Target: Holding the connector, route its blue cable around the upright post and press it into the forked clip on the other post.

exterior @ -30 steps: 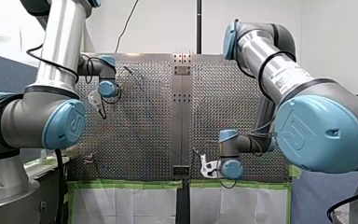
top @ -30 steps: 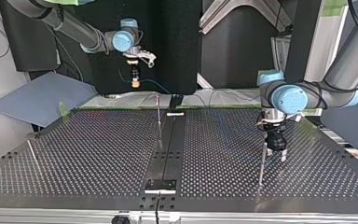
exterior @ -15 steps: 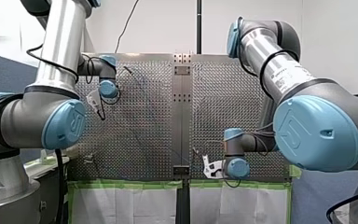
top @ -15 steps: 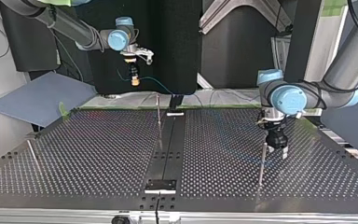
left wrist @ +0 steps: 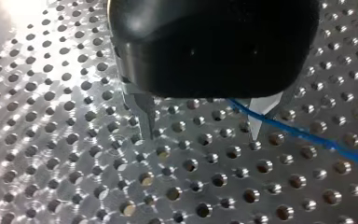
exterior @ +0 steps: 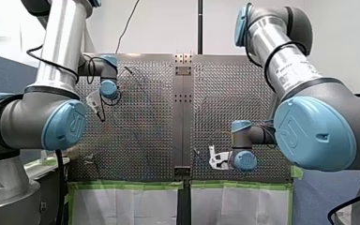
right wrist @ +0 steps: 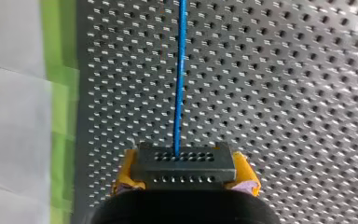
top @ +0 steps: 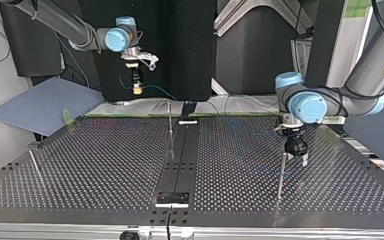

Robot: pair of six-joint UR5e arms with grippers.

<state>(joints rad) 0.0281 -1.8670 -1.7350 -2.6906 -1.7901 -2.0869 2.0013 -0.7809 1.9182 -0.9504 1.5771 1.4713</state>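
In the right wrist view my right gripper (right wrist: 184,181) has its yellow pads shut on a dark perforated connector (right wrist: 182,161). The blue cable (right wrist: 180,70) runs straight ahead from it over the table. At the top view's back left that gripper (top: 137,86) hangs high above the table edge, the cable (top: 160,93) trailing toward the middle post (top: 170,127). My left gripper (left wrist: 200,130) stands open just above the holes, metal fingers (left wrist: 145,116) apart and nothing between them. The blue cable (left wrist: 307,135) passes beside one finger. In the top view it (top: 297,155) sits next to a thin post (top: 280,175).
A third thin post (top: 36,165) leans near the top view's left edge. A dark centre strip (top: 180,160) with a black bracket (top: 172,198) divides the perforated table (top: 95,165). Green tape (right wrist: 60,93) and white sheeting (right wrist: 9,140) mark the table edge under my right gripper.
My right gripper has carried the connector toward the top view's left and a little higher; in the front view it slid right. My left gripper has edged slightly closer to its post.
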